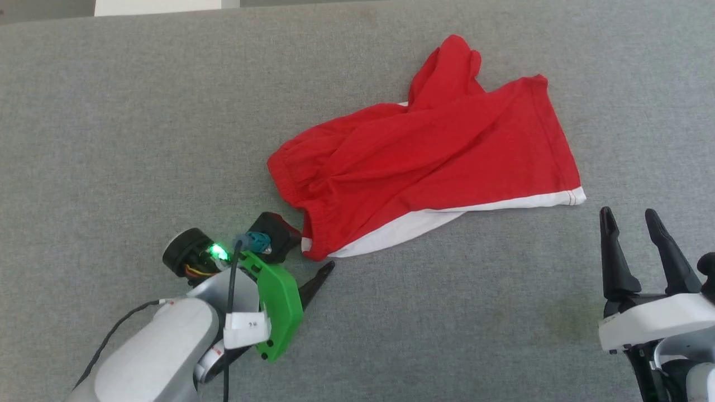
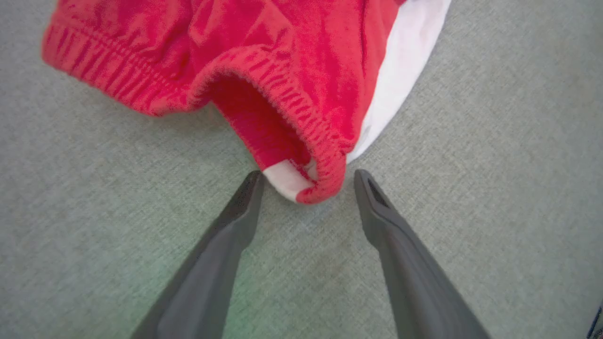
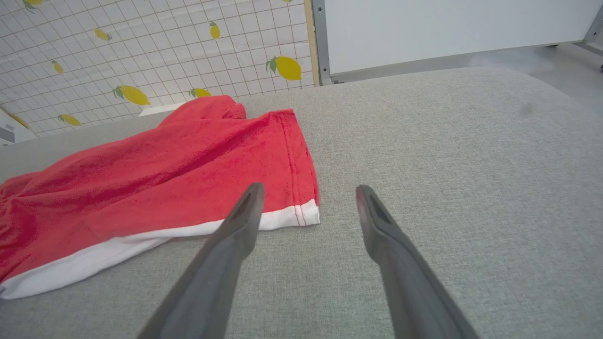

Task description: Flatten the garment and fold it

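The garment (image 1: 435,162), red shorts with a white side stripe, lies rumpled on the grey surface, waistband to the left and leg hems to the right. One leg is bunched up at the back. My left gripper (image 1: 310,262) is open at the near waistband corner. In the left wrist view that corner (image 2: 311,188) sits between the two fingertips of the left gripper (image 2: 307,175). My right gripper (image 1: 629,215) is open and holds nothing, just right of and nearer than the white hem corner (image 3: 308,215). In its own view the right gripper (image 3: 309,189) points towards that corner.
The grey cloth-covered table (image 1: 139,139) extends widely around the shorts. Its far edge (image 1: 335,4) runs along the top of the head view. Beyond it stand a white panel (image 3: 447,28) and a lemon-patterned tiled surface (image 3: 165,47).
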Robot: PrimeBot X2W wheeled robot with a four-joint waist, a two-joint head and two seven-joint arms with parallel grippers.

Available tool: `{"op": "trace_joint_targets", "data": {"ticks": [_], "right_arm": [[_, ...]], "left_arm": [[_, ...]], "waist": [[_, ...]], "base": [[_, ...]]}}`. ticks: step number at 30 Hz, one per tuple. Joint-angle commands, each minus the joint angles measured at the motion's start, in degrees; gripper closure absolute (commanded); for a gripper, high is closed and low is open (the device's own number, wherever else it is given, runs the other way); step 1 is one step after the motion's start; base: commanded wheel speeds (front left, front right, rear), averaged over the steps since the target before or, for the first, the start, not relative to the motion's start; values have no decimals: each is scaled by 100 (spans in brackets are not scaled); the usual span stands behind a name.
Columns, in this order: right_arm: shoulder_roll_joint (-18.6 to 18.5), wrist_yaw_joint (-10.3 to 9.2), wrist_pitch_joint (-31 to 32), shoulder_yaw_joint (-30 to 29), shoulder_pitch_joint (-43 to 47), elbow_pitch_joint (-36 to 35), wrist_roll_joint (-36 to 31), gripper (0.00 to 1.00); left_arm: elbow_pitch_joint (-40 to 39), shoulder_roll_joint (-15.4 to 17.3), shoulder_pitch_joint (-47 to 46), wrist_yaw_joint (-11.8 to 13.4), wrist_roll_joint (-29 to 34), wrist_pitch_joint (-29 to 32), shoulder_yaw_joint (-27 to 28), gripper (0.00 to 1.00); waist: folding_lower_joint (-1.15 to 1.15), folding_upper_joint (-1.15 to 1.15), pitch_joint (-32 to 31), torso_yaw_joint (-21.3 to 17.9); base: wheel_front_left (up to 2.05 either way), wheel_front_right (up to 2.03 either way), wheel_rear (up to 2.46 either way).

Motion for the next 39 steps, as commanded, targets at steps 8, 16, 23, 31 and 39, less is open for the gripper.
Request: {"op": "trace_joint_targets", "data": {"ticks": [8,16,23,31,39], "right_arm": [[19,-8,18,-94,-108,77,-69,0],[-19,-8,369,21,-163,110,-222,0],[-555,-8,1738,119,-421,370,-143,0],[-841,-8,2799,198,-1049,852,-20,0],[-803,-8,3188,261,-1349,1340,-151,0]], "left_arm": [[92,-122,-121,0,-31,-184,-28,100],[-10,-208,43,258,-146,-373,106,100],[-336,-190,239,493,-182,-463,180,100],[-639,-164,264,580,-131,-413,128,100],[-702,-160,227,570,-95,-377,55,100]], "waist": [[0,0,-31,135],[0,0,-181,291],[0,0,-206,435],[0,0,-102,573],[0,0,-64,666]], "base": [[0,0,0],[0,0,0],[0,0,0],[0,0,0],[0,0,0]]}}
